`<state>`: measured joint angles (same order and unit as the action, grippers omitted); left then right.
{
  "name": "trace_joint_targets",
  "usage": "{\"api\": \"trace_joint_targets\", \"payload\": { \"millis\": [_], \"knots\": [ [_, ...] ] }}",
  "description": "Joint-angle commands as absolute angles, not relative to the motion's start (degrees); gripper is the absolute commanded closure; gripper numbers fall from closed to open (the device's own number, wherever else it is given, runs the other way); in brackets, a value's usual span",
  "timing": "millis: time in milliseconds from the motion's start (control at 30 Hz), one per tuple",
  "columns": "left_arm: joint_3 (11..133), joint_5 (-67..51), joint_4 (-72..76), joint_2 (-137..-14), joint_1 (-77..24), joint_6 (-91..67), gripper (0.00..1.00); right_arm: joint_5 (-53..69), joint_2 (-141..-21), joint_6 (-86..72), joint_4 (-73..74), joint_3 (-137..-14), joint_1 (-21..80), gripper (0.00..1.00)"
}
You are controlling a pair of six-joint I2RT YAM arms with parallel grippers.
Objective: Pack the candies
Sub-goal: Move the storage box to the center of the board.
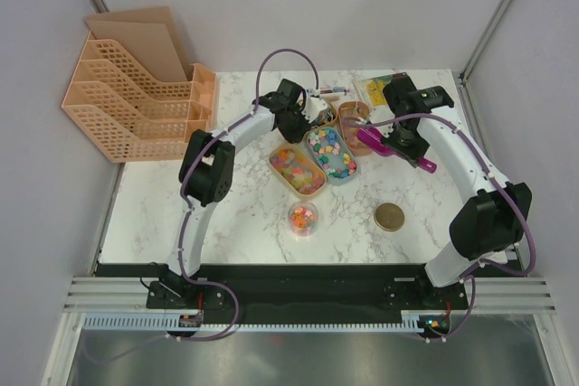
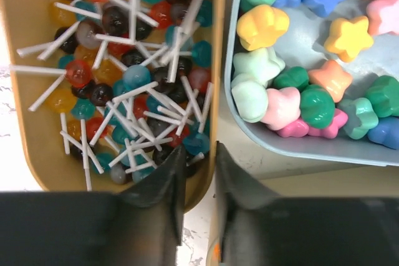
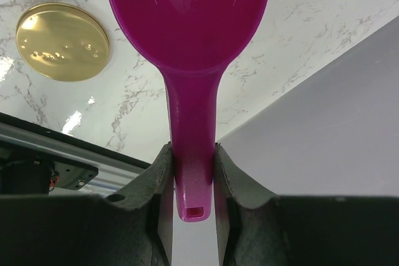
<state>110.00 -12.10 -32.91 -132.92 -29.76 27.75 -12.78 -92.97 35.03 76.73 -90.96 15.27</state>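
My left gripper [image 1: 310,117] [image 2: 199,154] is closing on the wall of a tan tray [image 2: 219,60] full of small lollipops [image 2: 124,85], one finger inside it and one outside. Beside it stands a grey-blue tray [image 2: 299,147] [image 1: 349,174] of pastel candies [image 2: 293,101]. A second tan tray [image 1: 316,189] holds orange, pink and yellow candies [image 1: 296,167]. A small clear jar [image 1: 303,217] with candies in it stands in front of the trays. My right gripper [image 1: 407,149] [image 3: 190,154] is shut on the handle of a magenta scoop [image 3: 187,17] [image 1: 373,142], held above the table.
A gold lid [image 1: 390,217] [image 3: 62,42] lies at the front right. Another tan container [image 1: 355,117], pens [image 1: 330,90] and a yellow packet [image 1: 375,88] sit at the back. An orange file rack [image 1: 136,101] stands at the back left.
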Motion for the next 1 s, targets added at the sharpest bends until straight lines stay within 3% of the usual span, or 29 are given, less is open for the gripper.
{"api": "trace_joint_targets", "payload": {
  "millis": [0, 100, 167, 633, 967],
  "knots": [
    [110.8, -13.2, -33.6, -131.0, -30.1, 31.3, 0.77, -13.3, -90.4, 37.9, 75.1, -88.9, 14.8, 1.0],
    [108.3, -14.4, -33.6, -128.8, -30.1, 34.9, 0.93, -13.9, -90.3, 40.8, 74.0, -87.9, 14.4, 1.0],
    [105.7, -14.4, -33.7, -127.3, -30.1, 37.1, 0.98, -14.0, -90.7, 41.8, 73.7, -88.5, 14.3, 1.0],
    [84.5, -22.9, -30.3, -115.8, -29.4, 61.0, 0.98, -13.2, -98.6, 51.8, 72.3, -98.2, 14.2, 1.0],
    [79.4, -30.2, -27.9, -108.4, -29.4, 67.1, 0.93, -17.0, -106.0, 65.7, 79.3, -113.6, 15.3, 1.0]
  ]
}}
